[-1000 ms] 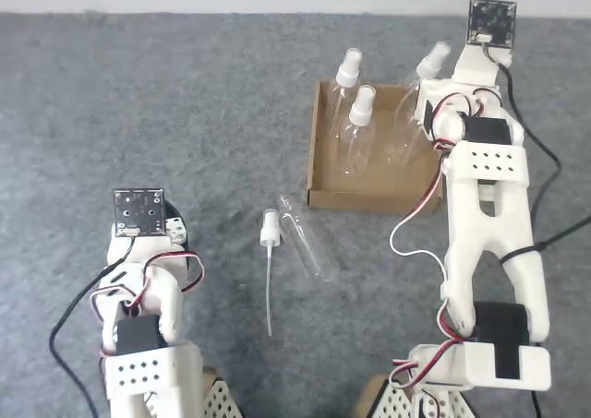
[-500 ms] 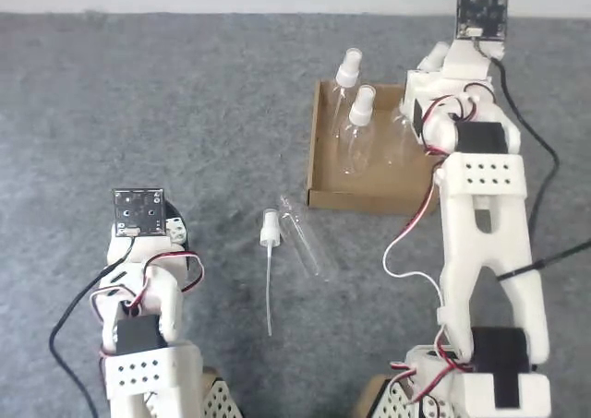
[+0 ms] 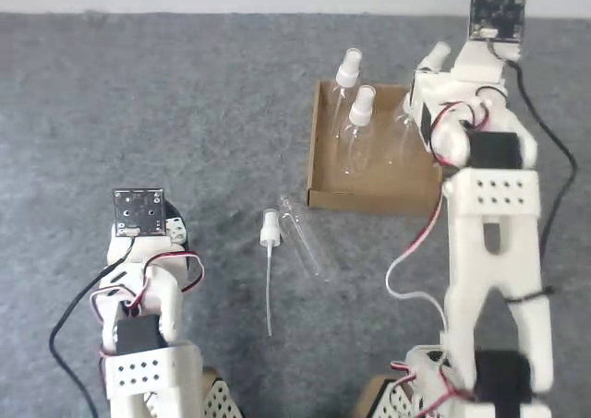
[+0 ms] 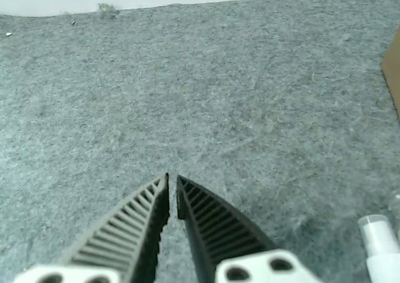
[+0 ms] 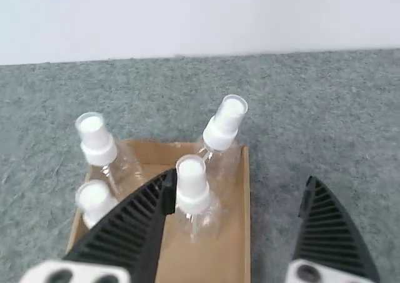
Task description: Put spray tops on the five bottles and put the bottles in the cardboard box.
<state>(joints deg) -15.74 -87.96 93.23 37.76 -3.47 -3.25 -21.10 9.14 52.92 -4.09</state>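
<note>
Cardboard box sits on grey carpet, and 4 bottles stand upright inside it, each with a white spray top fitted. The right wrist view shows them as 2 near one side wall, 1 in the middle and 1 leaning at the far wall.

Outside the box, just off its front corner on the side nearer the left arm, the 5th bottle lies on its side on the carpet with its neck bare. A loose spray top, with its long dip tube pointing away from the box, lies just beside that bottle, on the side farther from the box.

Over the box's other side, the right gripper is above the box with its jaws spread wide and nothing in them; the middle bottle's top is close to 1 jaw tip.

Well apart from the box, the left gripper is low over bare carpet, its jaws pressed almost together and gripping nothing.
</note>
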